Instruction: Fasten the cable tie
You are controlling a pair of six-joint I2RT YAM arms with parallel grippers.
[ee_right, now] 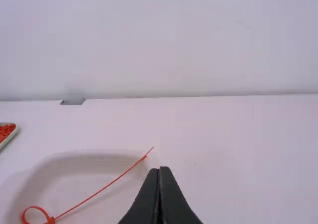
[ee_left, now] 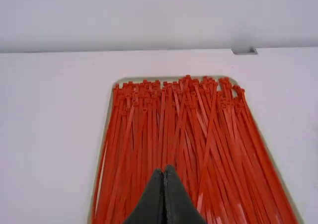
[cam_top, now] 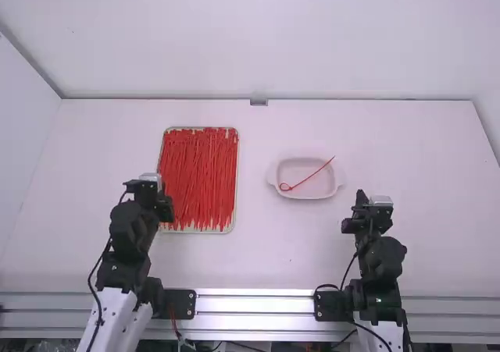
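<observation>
A flat tray (cam_top: 164, 145) left of the table's middle holds a thick pile of loose red cable ties (cam_top: 198, 178) (ee_left: 184, 139). To its right a white dish (cam_top: 291, 190) (ee_right: 59, 177) holds one red cable tie (cam_top: 306, 178) (ee_right: 94, 194) closed into a small loop, its tail poking over the far rim. My left gripper (cam_top: 162, 205) (ee_left: 163, 172) hangs shut and empty over the tray's near left corner. My right gripper (cam_top: 358, 211) (ee_right: 159, 170) is shut and empty, just right of the dish's near corner.
A small grey bracket (cam_top: 258, 101) (ee_left: 244, 50) (ee_right: 72, 102) sits at the table's far edge where the back wall begins. White walls bound the table at left and right. A metal rail (cam_top: 250, 301) runs along the near edge by the arm bases.
</observation>
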